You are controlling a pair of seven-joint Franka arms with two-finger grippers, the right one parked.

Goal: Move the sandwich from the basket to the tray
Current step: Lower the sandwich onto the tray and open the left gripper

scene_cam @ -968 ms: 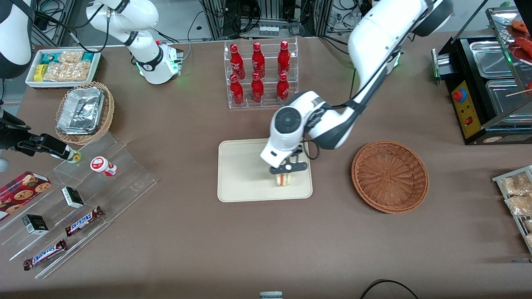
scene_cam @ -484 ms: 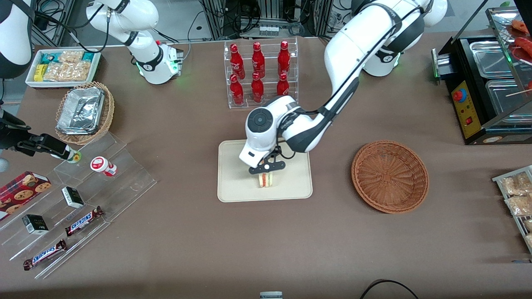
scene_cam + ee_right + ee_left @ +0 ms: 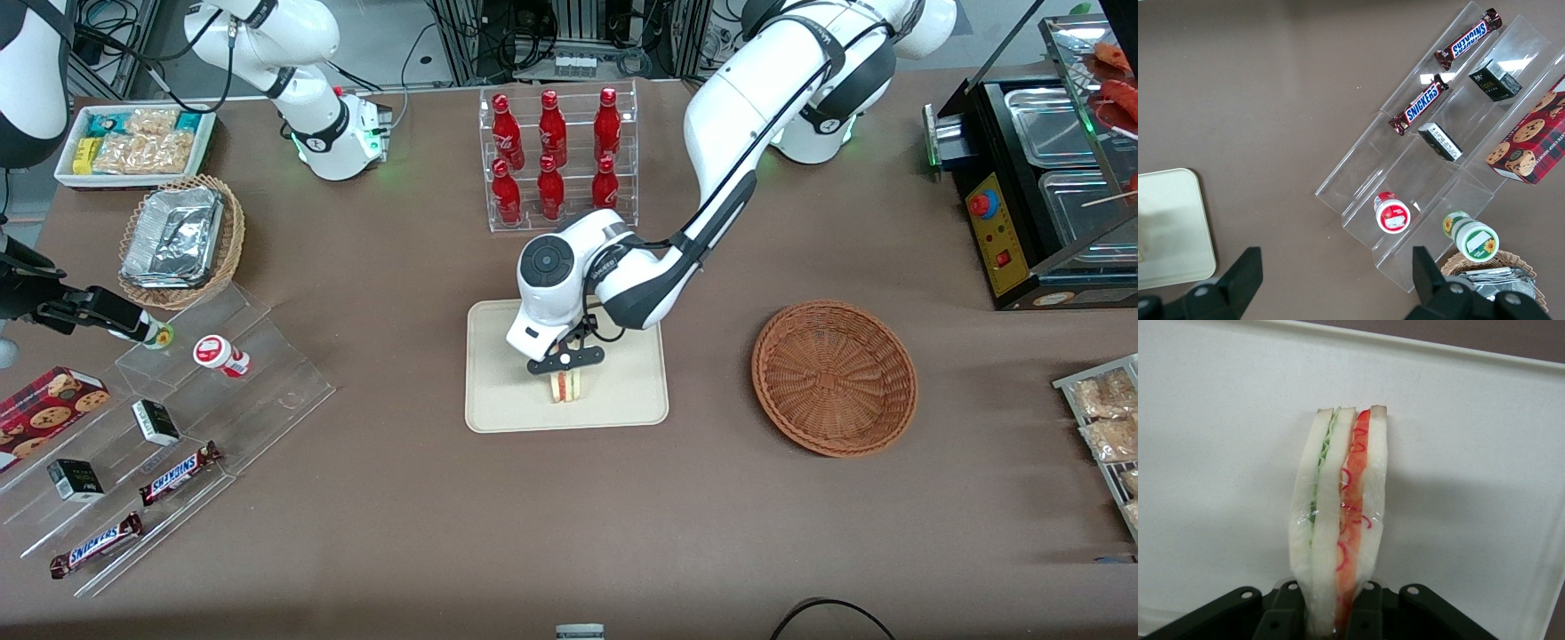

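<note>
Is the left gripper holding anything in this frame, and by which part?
Yes. The gripper is shut on the sandwich, pinching the two bread faces at one end of the wedge, over the tray.

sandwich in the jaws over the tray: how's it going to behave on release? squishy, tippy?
Likely soft: the sandwich bows where the gripper pinches it. Its clear glossy wrap looks slippery. It hangs on edge over the tray, tall and thin, so it will probably tip flat once freed. Probably light, given its small size.

Left arm bent low, wrist angled down — end effector [image 3: 565,372] clamped, fingers [image 3: 1286,619] nearly together
</note>
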